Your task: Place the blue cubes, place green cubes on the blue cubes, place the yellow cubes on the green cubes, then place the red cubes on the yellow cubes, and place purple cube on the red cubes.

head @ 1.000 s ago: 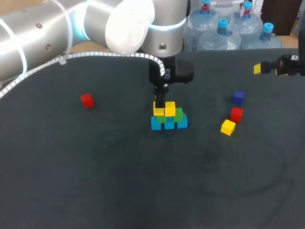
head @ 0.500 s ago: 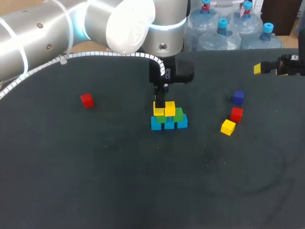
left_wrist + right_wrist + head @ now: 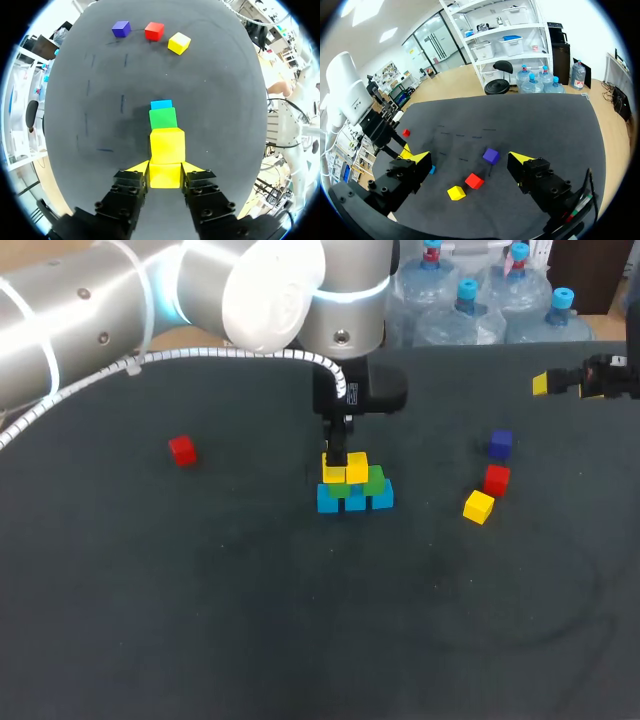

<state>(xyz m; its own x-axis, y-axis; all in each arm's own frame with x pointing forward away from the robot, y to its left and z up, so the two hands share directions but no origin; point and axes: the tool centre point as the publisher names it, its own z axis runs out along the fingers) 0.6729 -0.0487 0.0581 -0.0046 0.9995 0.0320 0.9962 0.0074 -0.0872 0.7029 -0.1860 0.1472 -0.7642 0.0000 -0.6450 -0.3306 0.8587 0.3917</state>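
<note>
— The dark table (image 3: 200,620) carried a small stack at its middle: blue cubes (image 3: 355,501) at the bottom, green cubes (image 3: 373,480) on them, yellow on top.
— And the left gripper (image 3: 165,170)?
— Its fingers were closed from both sides on the gripped yellow cube (image 3: 165,176), which touched the second yellow cube (image 3: 167,145).
— The right gripper (image 3: 469,158)?
— Spread wide, holding nothing. The purple cube (image 3: 500,444), a red cube (image 3: 496,479) and a loose yellow cube (image 3: 479,507) lay near it, and the other red cube (image 3: 182,450) lay well apart.
</note>
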